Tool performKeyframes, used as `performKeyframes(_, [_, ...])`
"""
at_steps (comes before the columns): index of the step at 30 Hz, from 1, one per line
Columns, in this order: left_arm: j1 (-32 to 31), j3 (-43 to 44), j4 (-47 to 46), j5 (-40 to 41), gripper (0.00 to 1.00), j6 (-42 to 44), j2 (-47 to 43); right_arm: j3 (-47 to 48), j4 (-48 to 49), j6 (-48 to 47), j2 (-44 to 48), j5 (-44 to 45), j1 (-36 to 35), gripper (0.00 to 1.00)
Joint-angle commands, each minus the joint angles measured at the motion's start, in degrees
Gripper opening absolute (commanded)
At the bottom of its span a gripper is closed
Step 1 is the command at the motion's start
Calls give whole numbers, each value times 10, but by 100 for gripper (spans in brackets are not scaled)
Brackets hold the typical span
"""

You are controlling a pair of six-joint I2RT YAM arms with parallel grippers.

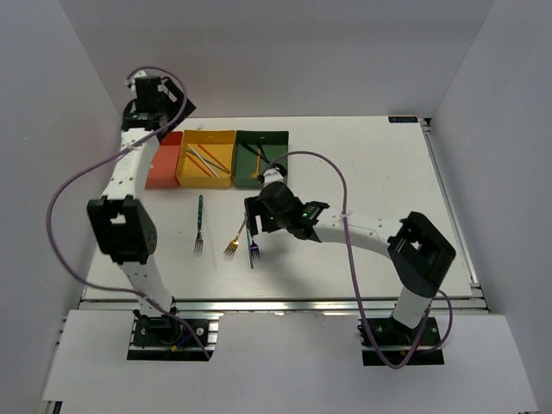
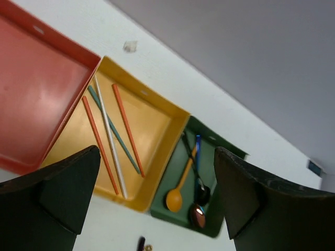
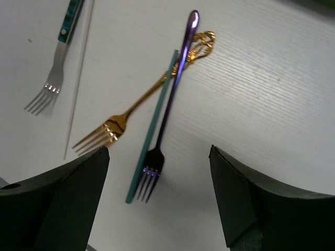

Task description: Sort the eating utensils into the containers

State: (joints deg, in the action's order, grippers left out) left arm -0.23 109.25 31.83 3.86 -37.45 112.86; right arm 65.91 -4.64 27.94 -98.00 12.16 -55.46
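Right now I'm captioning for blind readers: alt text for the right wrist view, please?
The open right gripper hangs over a purple fork and a teal chopstick lying side by side on the white table, both crossing the handle of a gold fork. Left of them lie a pale chopstick and a teal-handled fork.

Right claw (image 3: 159, 172), jaws wide, above a tight cluster: purple fork (image 3: 168, 94), teal chopstick (image 3: 152, 130) and gold fork (image 3: 137, 102) cross near the handles, no finger gap btwn them. Bare desk (image 3: 272, 94) opens to robot's right; white chopstick (image 3: 78, 78) and teal-handled fork (image 3: 55, 78) crowd the left.
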Motion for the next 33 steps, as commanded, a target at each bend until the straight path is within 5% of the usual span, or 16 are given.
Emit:
performKeyframes(1, [0, -42, -20, 16, 98, 25, -163, 58, -29, -7, -31, 63, -28, 81])
performKeyframes(4, [0, -127, -5, 6, 98, 44, -250, 104, -43, -7, -75, 66, -42, 50])
performKeyframes(8, [0, -268, -53, 15, 98, 77, -403, 163, -74, -8, -134, 80, -57, 36])
performKeyframes(12, [0, -473, -105, -37, 98, 106, -531, 207, -100, -6, -184, 111, -68, 31])
performKeyframes(16, [0, -574, -116, -35, 98, 122, -601, 243, -129, -3, -211, 138, -73, 28])
performKeyframes(33, [0, -606, -114, -77, 98, 121, -621, 282, -159, 1, -274, 146, -75, 23])
